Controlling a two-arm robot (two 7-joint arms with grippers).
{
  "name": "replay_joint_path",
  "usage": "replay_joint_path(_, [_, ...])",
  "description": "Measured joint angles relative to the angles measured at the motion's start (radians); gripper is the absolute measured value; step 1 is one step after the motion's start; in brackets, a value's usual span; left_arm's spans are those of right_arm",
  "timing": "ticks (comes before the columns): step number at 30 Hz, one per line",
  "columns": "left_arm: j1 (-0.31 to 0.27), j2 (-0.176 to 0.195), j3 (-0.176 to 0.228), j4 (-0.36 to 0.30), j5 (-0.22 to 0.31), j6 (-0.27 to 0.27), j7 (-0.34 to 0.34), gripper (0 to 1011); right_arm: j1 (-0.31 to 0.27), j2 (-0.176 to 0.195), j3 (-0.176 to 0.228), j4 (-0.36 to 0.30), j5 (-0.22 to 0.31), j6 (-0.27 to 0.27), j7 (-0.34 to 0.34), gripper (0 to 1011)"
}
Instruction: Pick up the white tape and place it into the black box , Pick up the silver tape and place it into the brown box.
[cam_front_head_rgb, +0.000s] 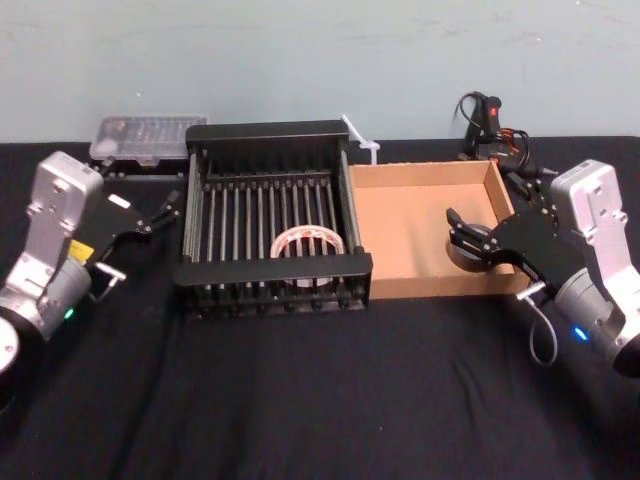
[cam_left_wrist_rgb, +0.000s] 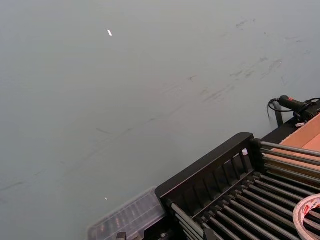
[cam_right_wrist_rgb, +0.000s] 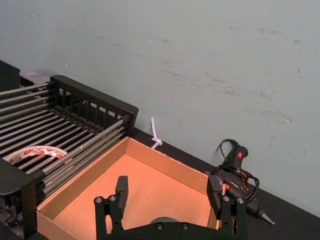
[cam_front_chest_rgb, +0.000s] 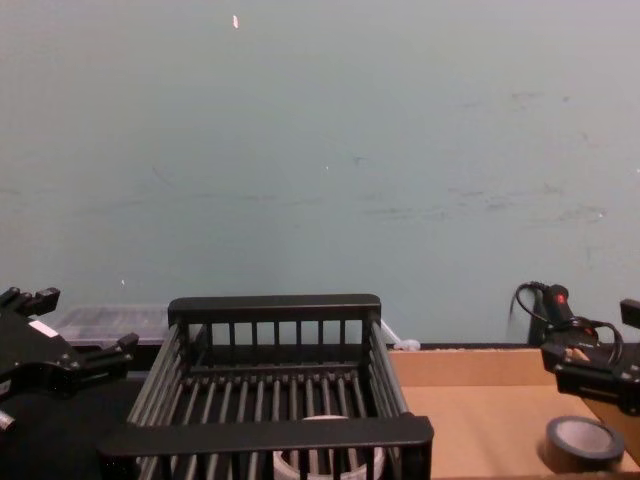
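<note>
Dim, even light; slightly soft focus

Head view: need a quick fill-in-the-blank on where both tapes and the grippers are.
1. The white tape lies inside the ____ box.
2. The silver tape lies on the floor of the ____ box.
3. The right gripper, fingers open, is over the ____ tape.
4. The left gripper sits ____ the black box, open.

Missing words: black; brown; silver; outside
</note>
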Motion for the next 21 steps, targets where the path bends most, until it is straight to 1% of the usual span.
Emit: replay_joint_path(21, [0.0, 0.0, 0.0, 0.0, 0.0, 0.0, 0.0, 1001, 0.002, 0.002, -0.002, 0.001, 0.001, 0.0, 0.001, 1002])
